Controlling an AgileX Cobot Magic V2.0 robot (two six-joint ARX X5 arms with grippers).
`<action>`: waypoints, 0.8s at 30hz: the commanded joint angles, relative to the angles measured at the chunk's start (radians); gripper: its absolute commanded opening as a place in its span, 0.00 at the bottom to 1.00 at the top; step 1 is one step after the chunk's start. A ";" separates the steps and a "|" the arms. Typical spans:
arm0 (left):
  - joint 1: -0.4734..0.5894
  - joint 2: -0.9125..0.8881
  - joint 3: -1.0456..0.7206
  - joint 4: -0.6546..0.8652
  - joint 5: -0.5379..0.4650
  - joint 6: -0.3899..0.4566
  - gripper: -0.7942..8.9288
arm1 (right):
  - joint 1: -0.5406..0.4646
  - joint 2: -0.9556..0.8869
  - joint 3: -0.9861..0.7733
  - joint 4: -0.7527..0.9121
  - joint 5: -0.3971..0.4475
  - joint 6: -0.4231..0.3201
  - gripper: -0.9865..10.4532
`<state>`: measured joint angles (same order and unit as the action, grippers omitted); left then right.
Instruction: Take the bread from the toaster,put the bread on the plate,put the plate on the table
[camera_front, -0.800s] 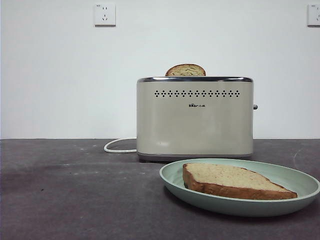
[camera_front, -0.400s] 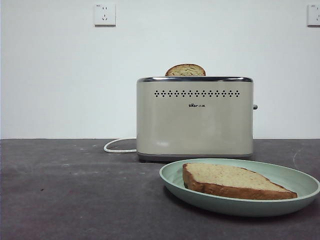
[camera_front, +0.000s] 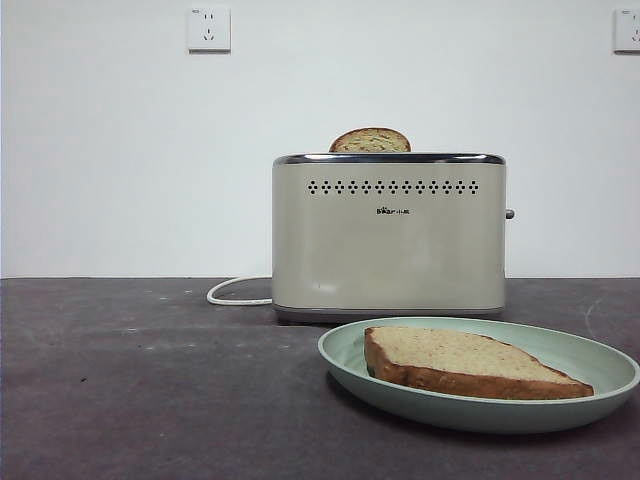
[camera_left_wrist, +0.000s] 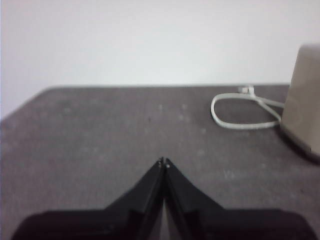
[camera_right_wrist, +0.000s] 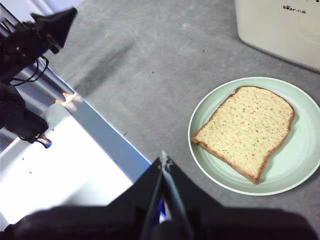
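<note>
Left gripper (camera_left_wrist: 163, 162): jaws closed, empty, raised near the table's front edge, away from the cord (camera_left_wrist: 240, 112).
Toaster (camera_front: 388, 235): a second slice (camera_front: 370, 141) stands in the slot.
Plate (camera_front: 590, 360): on the table, bread (camera_front: 465, 362) lying flat in it.
Right gripper (camera_right_wrist: 164, 162): closed, empty, high by the plate.
Advice: little seems left; withdraw without nudging the plate.

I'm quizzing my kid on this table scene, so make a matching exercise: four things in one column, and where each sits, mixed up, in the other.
1. cream-beige boxy toaster
2. pale mint green round plate
3. brown-crusted bread slice with domed top
4. white cord

A. poking up from the toaster's slot
B. looped on the table beside the toaster
C. in front of the toaster, holding a flat slice
D. standing behind the plate

Pairs: 1-D, 2-C, 3-A, 4-B
</note>
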<state>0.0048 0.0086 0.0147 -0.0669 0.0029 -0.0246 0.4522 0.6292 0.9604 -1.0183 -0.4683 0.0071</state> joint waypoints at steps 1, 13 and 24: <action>0.006 -0.006 -0.012 -0.042 -0.003 -0.017 0.08 | 0.001 -0.002 -0.008 0.003 0.003 0.003 0.09; 0.008 -0.006 -0.012 -0.114 -0.001 -0.043 0.08 | 0.001 -0.002 -0.008 0.003 0.003 0.003 0.09; 0.008 -0.006 -0.012 -0.114 -0.001 -0.043 0.08 | 0.001 -0.002 -0.008 0.003 0.003 0.003 0.09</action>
<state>0.0105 0.0048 0.0151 -0.1864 0.0032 -0.0639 0.4522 0.6292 0.9607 -1.0187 -0.4683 0.0071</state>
